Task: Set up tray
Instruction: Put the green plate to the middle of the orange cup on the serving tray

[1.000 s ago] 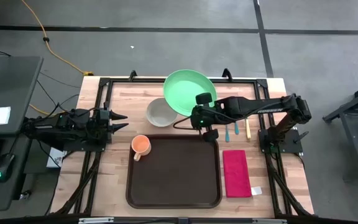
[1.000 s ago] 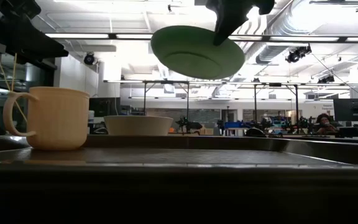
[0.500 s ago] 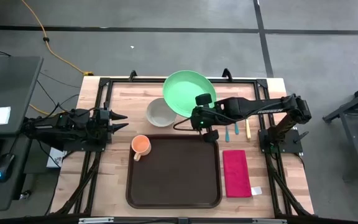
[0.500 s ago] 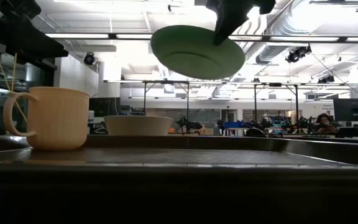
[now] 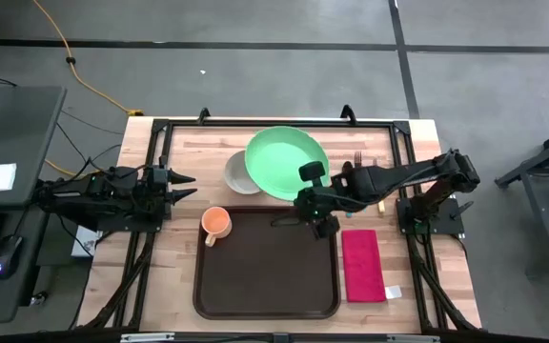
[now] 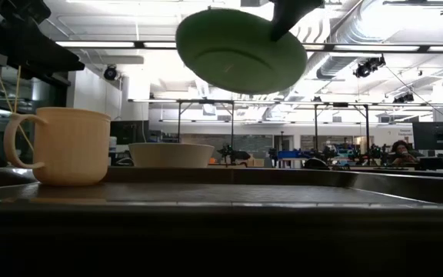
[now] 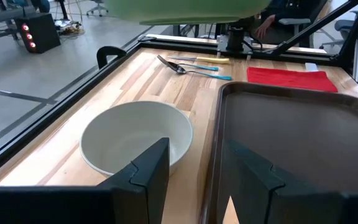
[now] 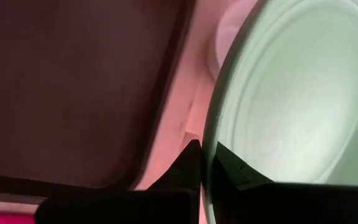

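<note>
My right gripper is shut on a green plate, which hangs in the air over the table's middle. The plate partly covers a white bowl that stands on the wood. The dark brown tray lies toward the near edge. An orange cup stands at the tray's far left corner. My left gripper waits open at the table's left, pointing at the bowl. My right gripper pinches the plate's rim on the plate's near right side, one finger over the rim and one under it. The fingers slant down from the table's right. The plate is lifted clear and slightly tilted, high above bowl and tray.
A red napkin lies right of the tray. Cutlery lies on the wood beyond the tray, partly under my right arm. A black frame borders the table. Most of the tray's floor is bare.
My right gripper has swung toward the near edge and the tray, still shut on the plate. The plate has come along, staying high, and now covers more of the bowl.
</note>
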